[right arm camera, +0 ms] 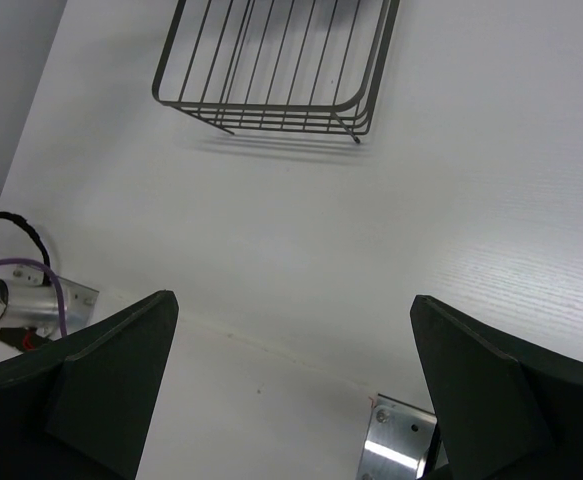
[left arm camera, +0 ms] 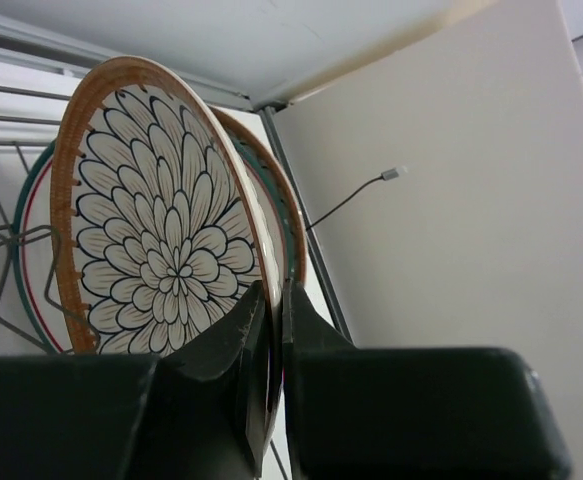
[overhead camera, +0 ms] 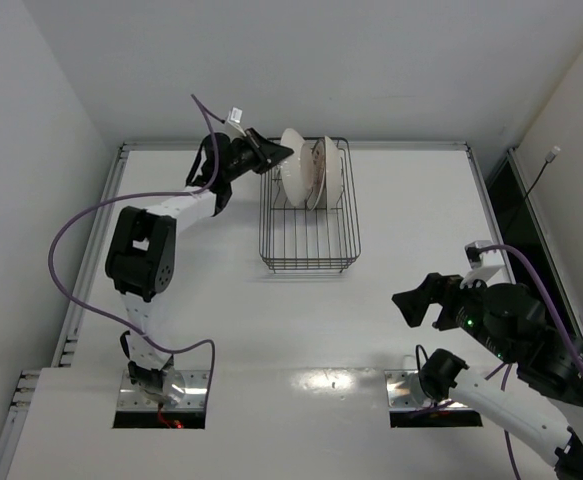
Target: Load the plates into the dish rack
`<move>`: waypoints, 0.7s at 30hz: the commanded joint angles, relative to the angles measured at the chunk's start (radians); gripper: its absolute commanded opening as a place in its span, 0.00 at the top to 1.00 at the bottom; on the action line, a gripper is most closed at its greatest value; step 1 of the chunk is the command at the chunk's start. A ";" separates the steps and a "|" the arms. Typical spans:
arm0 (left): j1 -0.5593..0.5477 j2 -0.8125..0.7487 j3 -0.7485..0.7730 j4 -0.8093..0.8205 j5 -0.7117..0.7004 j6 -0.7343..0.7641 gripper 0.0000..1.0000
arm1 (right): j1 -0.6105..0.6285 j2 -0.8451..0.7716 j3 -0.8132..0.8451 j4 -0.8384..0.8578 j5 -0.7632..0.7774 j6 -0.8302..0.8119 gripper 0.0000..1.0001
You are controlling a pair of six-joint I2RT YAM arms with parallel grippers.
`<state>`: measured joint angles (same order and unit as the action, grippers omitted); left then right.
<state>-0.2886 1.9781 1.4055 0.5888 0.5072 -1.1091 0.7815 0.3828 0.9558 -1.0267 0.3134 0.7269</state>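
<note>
The black wire dish rack stands at the table's far middle. Three plates stand upright at its far end. My left gripper is shut on the rim of the leftmost plate, which stands in the rack. In the left wrist view this plate shows a flower pattern and an orange-brown rim, pinched at my left gripper. A second plate stands behind it and a third, with a green and red rim, too. My right gripper is open and empty near the front right; it shows in its wrist view.
The rack's near end holds no plates. A metal rail runs along the table's left edge. A metal mount plate and a purple cable lie at the near edge. Walls close in behind and beside the rack.
</note>
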 commanded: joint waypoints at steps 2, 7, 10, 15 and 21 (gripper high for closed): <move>-0.015 -0.022 0.078 0.218 -0.032 -0.018 1.00 | 0.005 0.013 0.004 0.007 -0.002 0.003 0.00; -0.015 0.007 0.078 0.209 -0.062 0.000 1.00 | 0.005 -0.007 0.004 -0.003 -0.002 0.003 0.00; -0.033 0.007 0.116 0.148 -0.085 0.053 1.00 | 0.005 -0.016 0.004 -0.003 -0.011 0.012 0.00; -0.043 0.063 0.212 0.054 -0.105 0.088 1.00 | 0.005 -0.027 0.015 -0.015 -0.022 0.022 0.00; -0.053 0.085 0.257 0.020 -0.087 0.118 1.00 | 0.005 -0.045 0.034 -0.047 -0.022 0.042 0.00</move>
<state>-0.3172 2.0865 1.5692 0.4572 0.3985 -1.0164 0.7815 0.3496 0.9562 -1.0626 0.3031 0.7452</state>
